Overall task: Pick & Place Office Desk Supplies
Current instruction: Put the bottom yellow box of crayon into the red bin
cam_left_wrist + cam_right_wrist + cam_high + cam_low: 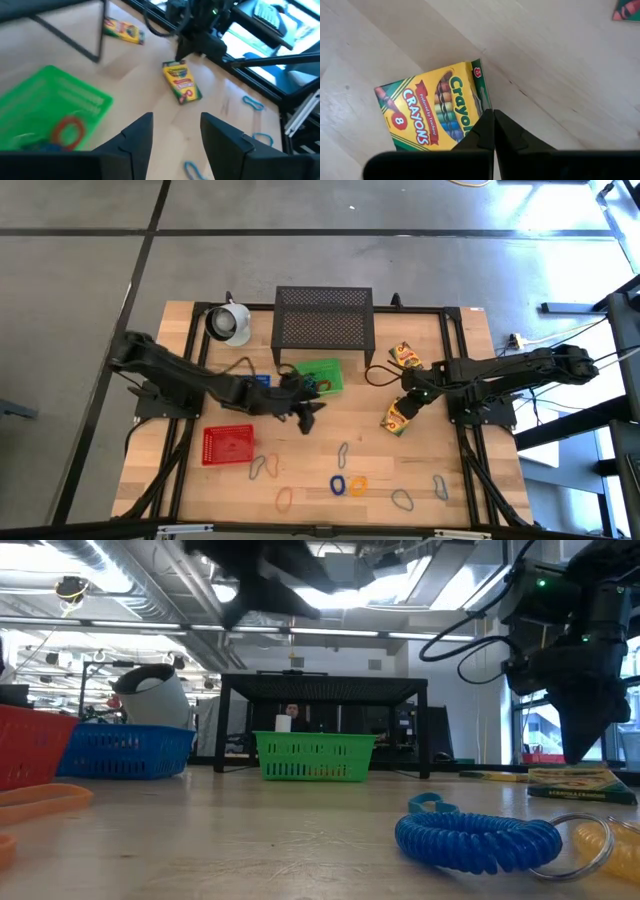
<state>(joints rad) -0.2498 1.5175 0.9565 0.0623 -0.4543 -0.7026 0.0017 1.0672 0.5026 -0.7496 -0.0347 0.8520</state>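
1. step in hand: sorting is part done, judging by the layout. the right gripper (413, 402) stands at the upper end of a crayon box (397, 418) on the right half of the desk (450, 480); its jaws are pressed fully together and hold nothing, the tips set at the box's edge as the right wrist view shows.
2. left gripper (308, 416): raised over mid-desk just beside the green basket (322, 373); jaws parted with an empty gap between them in its own wrist view.
3. next move, as a judgement: the right jaws must part wide enough to straddle the box across its narrow side before any lift; closed as they are, they can only nudge it.
4. crayon box: flat printed cardboard, yellow and green, rectangular, lying face up; it may slide on the smooth wood.
5. second crayon box (404, 356): same kind, lying near the mesh stand (323, 318), apart from the first.
6. green basket: slotted plastic, open-topped; holds a red loop (67, 131) and something blue, unclear.
7. red basket (228, 445) and blue basket (125, 749): same slotted plastic.
8. loose loops: thin, springy, in blue, orange and grey, strewn along the front of the desk; a blue coiled band (478, 837) shows ribbed turns.
9. mesh stand: black perforated metal, rigid, on legs.
10. white cup-like object (229, 322): smooth, rounded, beside the stand.
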